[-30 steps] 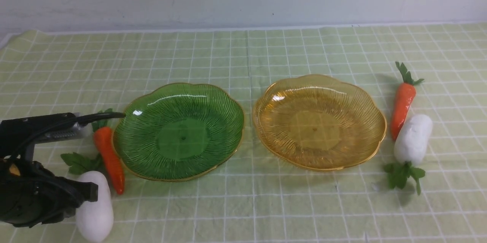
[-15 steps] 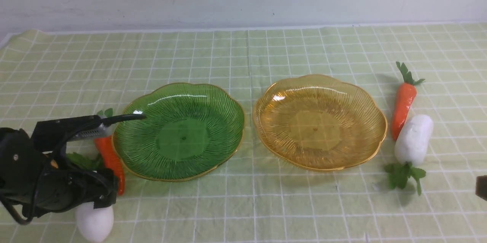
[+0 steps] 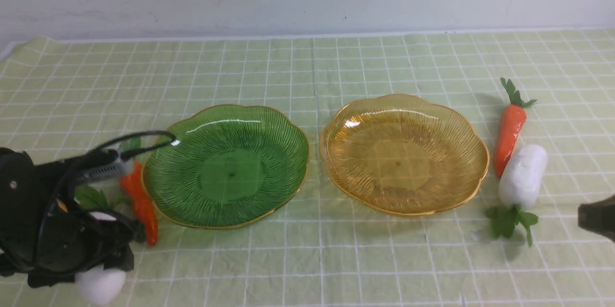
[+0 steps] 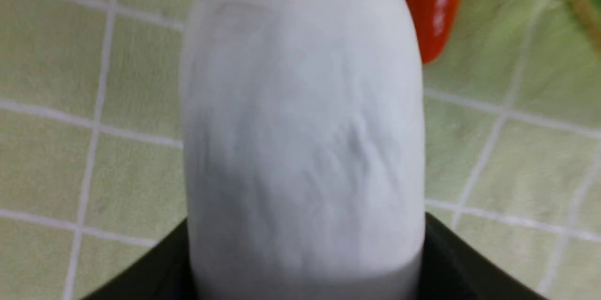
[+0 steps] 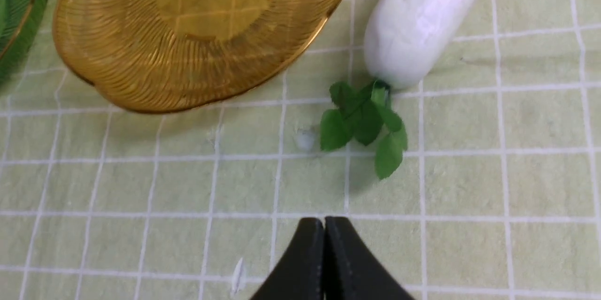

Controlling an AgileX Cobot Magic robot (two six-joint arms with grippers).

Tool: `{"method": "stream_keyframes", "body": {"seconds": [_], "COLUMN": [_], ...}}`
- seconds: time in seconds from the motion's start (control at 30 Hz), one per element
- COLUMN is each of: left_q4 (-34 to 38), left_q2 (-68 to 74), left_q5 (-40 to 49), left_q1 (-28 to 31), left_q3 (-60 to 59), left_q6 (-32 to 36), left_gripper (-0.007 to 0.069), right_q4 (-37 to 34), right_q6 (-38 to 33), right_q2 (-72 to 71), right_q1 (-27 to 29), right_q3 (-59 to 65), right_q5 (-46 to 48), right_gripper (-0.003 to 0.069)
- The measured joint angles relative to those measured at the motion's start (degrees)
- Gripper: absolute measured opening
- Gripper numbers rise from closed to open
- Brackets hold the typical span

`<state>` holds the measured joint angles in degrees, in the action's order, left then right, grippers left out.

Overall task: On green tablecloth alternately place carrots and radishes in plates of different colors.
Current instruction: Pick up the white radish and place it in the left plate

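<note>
white left radish (image 3: 101, 285) is clamped in the left jaws at the near left, left carrot (image 3: 139, 199) just beside the green plate (image 3: 230, 172). amber plate (image 3: 403, 163) next, then right carrot (image 3: 508, 129) and right radish (image 3: 522, 175) on the green tablecloth (image 3: 312, 67). right jaws pressed together.

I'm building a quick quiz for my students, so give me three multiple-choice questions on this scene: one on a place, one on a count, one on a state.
1. Where is the right radish? A. in the amber plate. B. on the cloth, right of that plate. C. at the table's left end.
2. How many carrots show in the front view? A. one. B. three. C. two.
3. How is the right hand? A. shut, empty. B. wide open. C. holding a carrot.
1 B: it lies on the cloth off the plate's right rim. 2 C: one near each end. 3 A: its fingers meet, nothing between.
</note>
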<state>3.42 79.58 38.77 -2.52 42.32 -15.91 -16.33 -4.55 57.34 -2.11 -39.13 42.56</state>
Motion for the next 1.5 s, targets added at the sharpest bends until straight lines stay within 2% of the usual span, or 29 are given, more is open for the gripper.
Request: {"method": "stream_keyframes", "body": {"seconds": [0.13, 0.2, 0.3, 0.33, 0.4, 0.5, 0.57, 0.6, 0.63, 0.7, 0.73, 0.77, 0.8, 0.83, 0.87, 0.9, 0.97, 1.07, 1.1, 1.13, 1.17, 1.2, 1.3, 1.37, 1.5], "left_q4": [4.92, 9.23, 13.16, 14.78, 15.60, 17.09, 17.25, 17.25, 17.32, 17.72, 17.84, 17.93, 18.20, 18.30, 18.52, 18.62, 18.69, 18.69, 18.69, 18.27, 17.58, 17.27, 13.52, 12.79, 14.02], "left_q2": [-3.63, -3.17, -0.10, 2.35, 4.36, 12.19, 16.41, 17.21, 19.48, 22.51, 24.05, 24.33, 26.49, 26.74, 28.80, 29.55, 29.87, 29.87, 29.52, 28.83, 28.02, 27.43, 22.17, 19.03, 14.47], "left_q5": [0.43, 0.54, 1.00, 1.18, 1.29, 1.43, 1.43, 1.43, 1.43, 1.32, 1.32, 1.32, 1.22, 1.22, 1.22, 1.22, 1.29, 2.28, 3.87, 6.32, 8.72, 9.58, 15.41, 16.72, 16.79], "left_q1": [-0.30, -1.42, -3.28, -4.46, -5.25, -6.86, -6.92, -6.92, -6.92, -6.92, -6.92, -6.92, -6.92, -6.92, -6.92, -6.92, -6.92, -6.86, -6.67, -6.32, -5.94, -5.77, -4.01, -2.77, 0.19], "left_q3": [5.64, 11.84, 17.89, 20.78, 22.60, 27.69, 29.36, 29.68, 30.62, 31.47, 31.92, 32.09, 32.56, 32.69, 33.12, 33.26, 33.34, 34.46, 35.87, 37.52, 39.11, 39.63, 42.57, 42.69, 41.44], "left_q6": [5.32, 11.44, 17.92, 21.33, 23.63, 28.35, 28.98, 29.04, 29.11, 29.23, 29.29, 29.29, 29.29, 29.35, 29.48, 29.48, 29.48, 29.48, 29.10, 28.21, 27.10, 26.80, 25.71, 25.66, 25.59], "left_gripper": [0.0447, 0.0447, 0.0447, 0.0447, 0.0447, 0.0447, 0.0447, 0.0447, 0.0447, 0.0447, 0.0456, 0.0460, 0.0505, 0.0521, 0.0603, 0.0643, 0.0673, 0.0680, 0.0660, 0.0603, 0.0522, 0.0488, 0.0125, 0.0043, 0.0001], "right_q4": [4.24, 6.16, 6.52, 6.40, 5.96, 2.55, 1.20, 0.92, 0.19, -0.66, -1.00, -1.06, -1.64, -1.64, -2.22, -2.62, -3.13, -3.25, -3.19, -2.94, -2.12, -1.95, -2.87, -6.00, -14.97], "right_q6": [4.55, 7.25, 8.16, 8.28, 8.33, 7.97, 7.35, 7.27, 7.06, 6.58, 6.00, 5.93, 5.08, 5.07, 4.55, 4.55, 3.76, 2.37, 1.58, 1.21, 1.07, 1.07, 1.00, -0.42, -6.39], "right_q2": [6.27, 12.30, 19.05, 23.34, 25.49, 34.47, 38.32, 39.09, 41.51, 44.29, 45.64, 45.84, 47.30, 47.64, 48.86, 49.69, 50.98, 51.46, 51.36, 51.07, 50.18, 49.78, 43.36, 39.51, 35.62], "right_q1": [2.50, 5.16, 6.68, 6.84, 6.84, 6.84, 6.84, 6.84, 6.84, 6.84, 6.84, 6.84, 6.84, 6.84, 6.84, 6.84, 6.84, 6.84, 6.84, 6.91, 7.27, 7.33, 7.52, 6.12, -1.39], "right_q3": [-4.75, -9.27, -14.04, -16.85, -18.18, -23.21, -25.12, -25.51, -26.66, -27.90, -28.37, -28.38, -28.67, -28.68, -28.80, -28.86, -28.90, -28.90, -29.03, -29.41, -30.03, -30.21, -32.18, -33.13, -34.71], "right_q5": [-1.52, -2.02, -2.25, -2.25, -2.19, -1.50, -1.04, -0.96, -0.52, 0.11, 0.23, 0.23, 0.23, 0.23, 0.23, 0.23, 0.16, 0.12, 0.51, 1.15, 2.92, 3.18, 7.28, 7.41, 4.28], "right_gripper": [-0.0014, -0.0010, 0.0014, 0.0045, 0.0066, 0.0214, 0.0314, 0.0337, 0.0416, 0.0519, 0.0571, 0.0578, 0.0627, 0.0631, 0.0657, 0.0665, 0.0663, 0.0617, 0.0525, 0.0448, 0.0435, 0.0441, 0.0451, 0.0451, 0.0451]}}
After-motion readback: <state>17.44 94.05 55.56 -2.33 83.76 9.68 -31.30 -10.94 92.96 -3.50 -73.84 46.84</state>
